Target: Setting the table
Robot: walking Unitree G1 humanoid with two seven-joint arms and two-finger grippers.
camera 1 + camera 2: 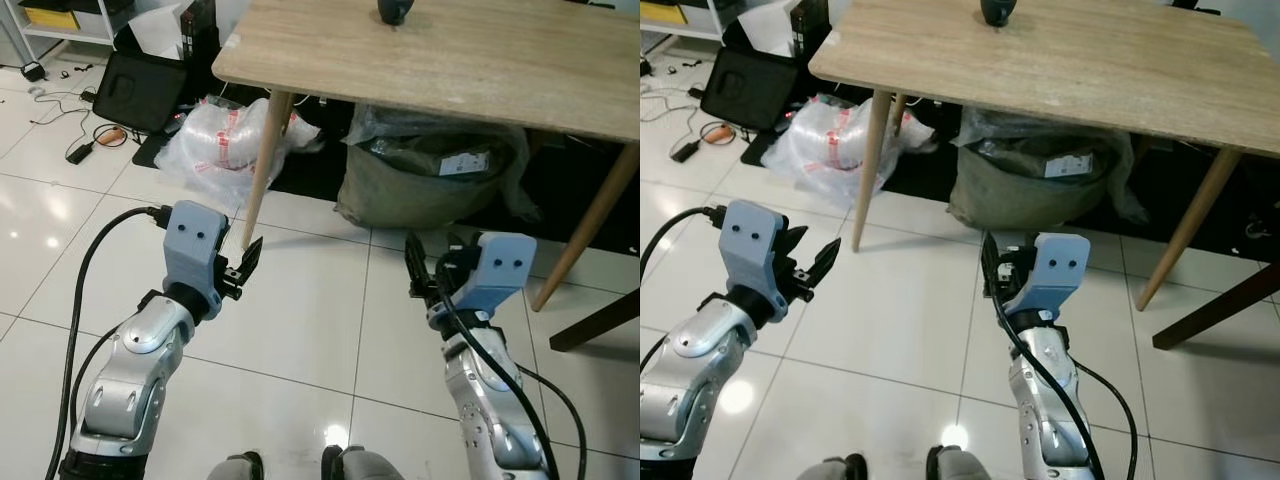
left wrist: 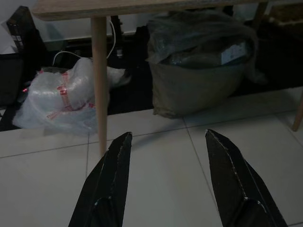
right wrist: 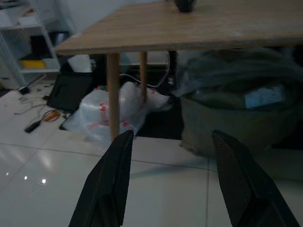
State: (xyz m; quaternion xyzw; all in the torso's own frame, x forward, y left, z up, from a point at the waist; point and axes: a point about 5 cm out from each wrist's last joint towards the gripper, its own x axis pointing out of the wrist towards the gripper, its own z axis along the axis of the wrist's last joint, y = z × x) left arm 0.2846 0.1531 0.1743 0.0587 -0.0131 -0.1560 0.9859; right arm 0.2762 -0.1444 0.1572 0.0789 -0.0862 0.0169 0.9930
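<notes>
Table [image 1: 480, 60] of pale wood carries a dark object [image 1: 393, 10] at its far edge; left gripper [image 2: 168, 177] and right gripper [image 3: 173, 177] hover spread apart, empty, above the tiled floor [image 1: 300, 320].

Matt pale-wood table [image 1: 480, 60] – glossy white floor tiles [image 1: 300, 330] – crinkled clear-plastic bag [image 1: 215, 140].

One wooden desk [image 1: 480, 60] carries one dark object [image 1: 393, 10] near its far edge. Three pale desk legs show beneath it. Under the desk sit two bags: one clear plastic bag [image 1: 215, 145] and one grey-green sack [image 1: 420, 180]. Two tools are raised before the desk, left tool [image 1: 243, 268] and right tool [image 1: 428, 262].
</notes>
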